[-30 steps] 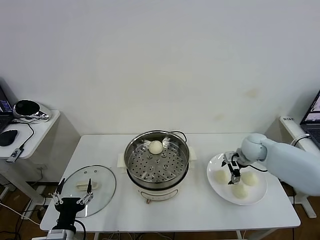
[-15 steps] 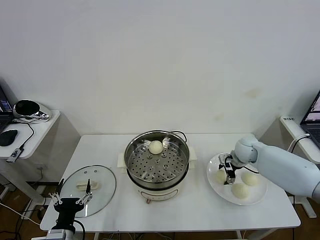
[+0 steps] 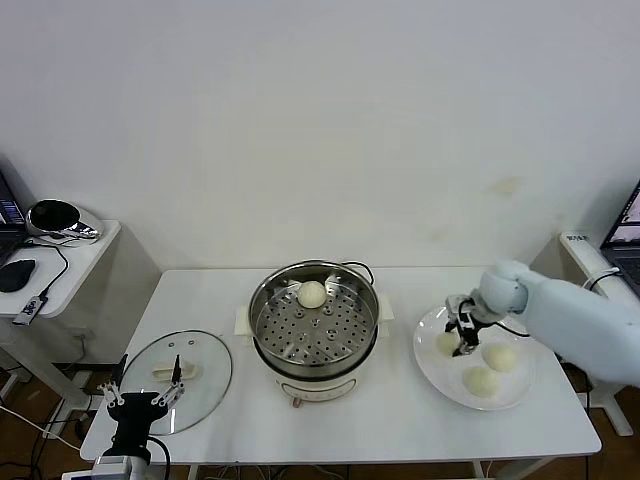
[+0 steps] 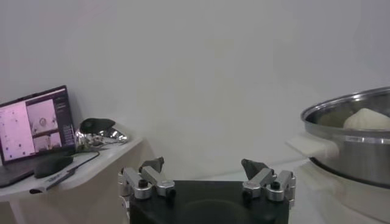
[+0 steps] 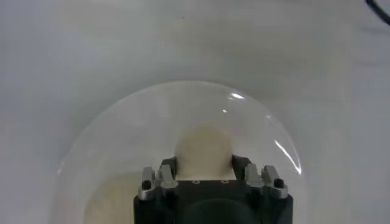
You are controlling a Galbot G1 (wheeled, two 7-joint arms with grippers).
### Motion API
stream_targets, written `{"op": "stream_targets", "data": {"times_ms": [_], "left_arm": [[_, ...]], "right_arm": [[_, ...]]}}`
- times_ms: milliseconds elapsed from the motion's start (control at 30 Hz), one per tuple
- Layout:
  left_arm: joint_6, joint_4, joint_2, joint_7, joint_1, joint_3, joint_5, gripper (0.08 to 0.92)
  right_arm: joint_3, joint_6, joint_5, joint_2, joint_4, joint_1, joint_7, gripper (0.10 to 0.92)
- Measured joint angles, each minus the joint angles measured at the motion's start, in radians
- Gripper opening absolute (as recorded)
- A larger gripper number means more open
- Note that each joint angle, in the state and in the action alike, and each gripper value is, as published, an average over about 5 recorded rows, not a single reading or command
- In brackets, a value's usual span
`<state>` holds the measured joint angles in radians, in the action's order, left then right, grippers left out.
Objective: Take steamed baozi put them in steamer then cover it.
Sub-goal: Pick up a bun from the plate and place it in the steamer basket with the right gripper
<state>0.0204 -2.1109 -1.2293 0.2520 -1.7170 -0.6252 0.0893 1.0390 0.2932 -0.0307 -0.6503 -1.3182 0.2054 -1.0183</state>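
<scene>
Cream-white dough shows only as a rounded top between the right hand's (image 5: pixel 204 173) two metal fingers in the right wrist view; the black hand body hides the rest of this small pale bun (image 5: pixel 204 146), on which the hand is clenched. From the head camera the same hand (image 3: pixel 462 340) stands over the left part of the flat white round plate (image 3: pixel 436 378), and the grasped bun is mostly covered by it. Two more pale round buns (image 3: pixel 500 357) (image 3: pixel 482 381) lie uncovered on the plate, near its right and front rim.

One bun (image 3: pixel 312 294) already sits at the far edge of the perforated tray inside the round shiny stainless-steel steamer (image 3: pixel 313 326) at the worktop's (image 3: pixel 400 420) middle; most of the tray is bare. In the left wrist view the steamer is cut off at the frame's edge.

Clear glass, the round metal-rimmed cover (image 3: pixel 178 367) lies flat at the worktop's front left, its cream oblong handle up. The left hand (image 3: pixel 143 402) hangs released, fingers apart, above the worktop's front left corner, touching nothing. Bare worktop separates steamer and plate.
</scene>
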Motion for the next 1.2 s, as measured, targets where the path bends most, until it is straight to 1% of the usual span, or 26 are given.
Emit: {"op": "stream_targets", "data": {"times_ms": [167, 300, 567, 867, 1200], "left_arm": [[-0.003, -0.007, 0.002, 0.0, 0.004, 0.009, 0.0, 0.823], [-0.006, -0.01, 0.006, 0.0, 0.007, 0.016, 0.0, 0.823], [-0.007, -0.023, 0.008, 0.002, 0.01, 0.017, 0.0, 0.823], [-0.007, -0.026, -0.002, 0.006, 0.01, 0.005, -0.001, 0.823], [-0.004, -0.028, -0.013, 0.01, 0.011, 0.007, -0.006, 0.823]], "right_arm": [[0.095, 0.031, -0.091, 0.017, -0.068, 0.175, 0.005, 0.587], [0.179, 0.074, -0.186, 0.002, -0.13, 0.322, 0.019, 0.593], [0.288, 0.181, -0.39, -0.126, -0.191, 0.519, 0.072, 0.594], [0.316, 0.304, -0.56, -0.362, -0.146, 0.532, 0.155, 0.595], [0.314, 0.381, -0.629, -0.58, -0.027, 0.439, 0.232, 0.599]]}}
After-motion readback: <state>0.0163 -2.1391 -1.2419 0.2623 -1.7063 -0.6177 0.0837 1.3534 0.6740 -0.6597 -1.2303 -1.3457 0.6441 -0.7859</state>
